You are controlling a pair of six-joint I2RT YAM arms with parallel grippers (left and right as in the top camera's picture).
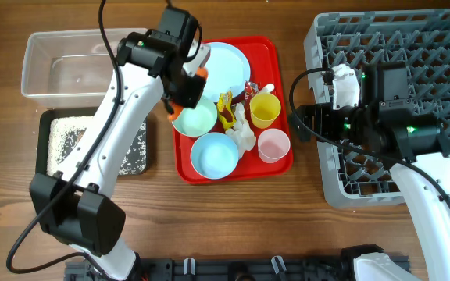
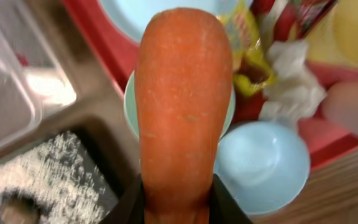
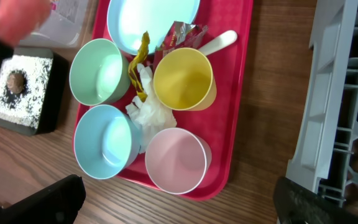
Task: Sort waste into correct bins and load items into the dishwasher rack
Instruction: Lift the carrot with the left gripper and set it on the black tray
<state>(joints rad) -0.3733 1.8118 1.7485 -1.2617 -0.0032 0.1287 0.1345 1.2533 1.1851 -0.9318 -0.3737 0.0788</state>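
My left gripper (image 1: 186, 87) is shut on the orange carrot (image 2: 182, 106) and holds it above the red tray's left edge, over a light green bowl (image 1: 195, 119). The black tray (image 1: 57, 144) holds white grains and a brown lump (image 3: 16, 81). The clear tub (image 1: 69, 62) lies behind it. On the red tray are the plate (image 1: 226, 64), a second bowl (image 1: 214, 154), yellow cup (image 1: 265, 110), pink cup (image 1: 273, 145), tissue (image 1: 243, 133), wrappers (image 1: 225, 108) and spoon (image 3: 219, 41). My right gripper (image 3: 179, 205) is open and empty between the tray and the dishwasher rack (image 1: 397, 101).
The flat red tray (image 1: 281, 58) sits mid-table between the two bins on the left and the rack on the right. A strip of bare wood (image 1: 307, 62) separates the tray from the rack. The right arm's body lies over the rack's left part.
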